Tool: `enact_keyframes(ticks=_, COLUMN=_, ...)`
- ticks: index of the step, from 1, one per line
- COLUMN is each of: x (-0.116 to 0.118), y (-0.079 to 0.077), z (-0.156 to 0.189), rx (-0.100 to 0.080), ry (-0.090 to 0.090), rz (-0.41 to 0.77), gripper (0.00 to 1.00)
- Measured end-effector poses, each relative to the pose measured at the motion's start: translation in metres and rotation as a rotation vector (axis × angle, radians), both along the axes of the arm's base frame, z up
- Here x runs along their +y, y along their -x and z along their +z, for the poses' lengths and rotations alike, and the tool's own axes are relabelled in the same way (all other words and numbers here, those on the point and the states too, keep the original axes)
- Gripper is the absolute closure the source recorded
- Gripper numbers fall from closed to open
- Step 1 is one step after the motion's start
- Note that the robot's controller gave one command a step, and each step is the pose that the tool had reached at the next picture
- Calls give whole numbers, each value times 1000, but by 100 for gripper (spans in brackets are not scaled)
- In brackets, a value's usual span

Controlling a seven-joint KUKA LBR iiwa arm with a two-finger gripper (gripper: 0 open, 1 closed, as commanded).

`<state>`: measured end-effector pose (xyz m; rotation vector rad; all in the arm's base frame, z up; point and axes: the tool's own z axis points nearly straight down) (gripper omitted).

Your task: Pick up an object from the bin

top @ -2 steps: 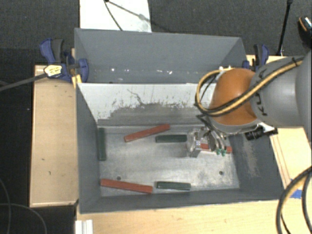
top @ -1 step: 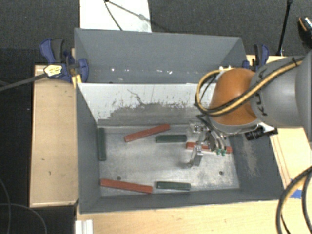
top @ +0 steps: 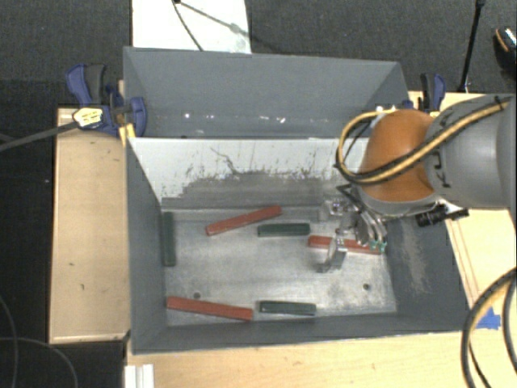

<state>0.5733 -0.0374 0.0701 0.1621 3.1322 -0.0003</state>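
My gripper (top: 333,255) is down in the right part of the bin, close to the floor. A short red bar (top: 321,240) lies flat right at it, running off to the right beneath the gripper's body, so that only its left end and a strip at the right show. Whether the bar is gripped cannot be made out. Just to the left, a dark green bar (top: 283,229) lies flat, apart from the gripper.
A longer red bar (top: 242,219) lies slanted near the back wall. A dark green bar (top: 167,238) lies along the left wall. Near the front wall lie another red bar (top: 208,307) and another dark green bar (top: 287,307). The arm's orange cover and cables hang over the bin's right side.
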Motion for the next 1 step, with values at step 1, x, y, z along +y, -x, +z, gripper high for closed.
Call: enact_keyframes(ticks=1, x=2, y=0, z=1, rx=0, ry=-1, rz=1, gripper=100)
